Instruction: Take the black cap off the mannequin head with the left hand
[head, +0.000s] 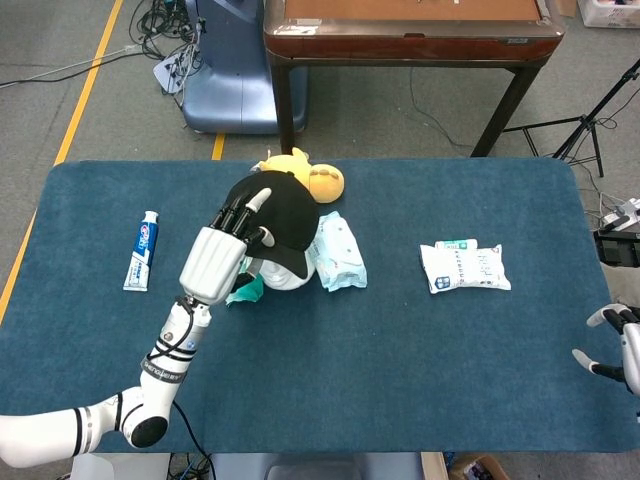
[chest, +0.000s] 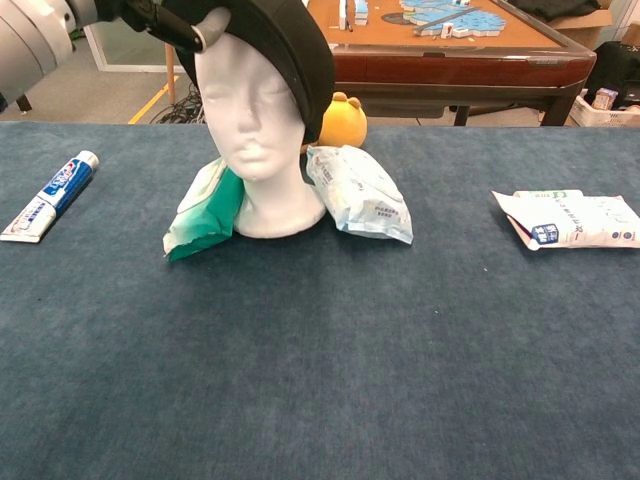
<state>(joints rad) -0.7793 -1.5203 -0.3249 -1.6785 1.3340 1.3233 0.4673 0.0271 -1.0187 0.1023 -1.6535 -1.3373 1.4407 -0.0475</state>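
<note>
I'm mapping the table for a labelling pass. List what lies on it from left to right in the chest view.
Toothpaste tube → green packet → mannequin head wearing the black cap → pale blue wipes pack → white packet. The yellow plush toy sits behind the head, so I leave it out of the order.
</note>
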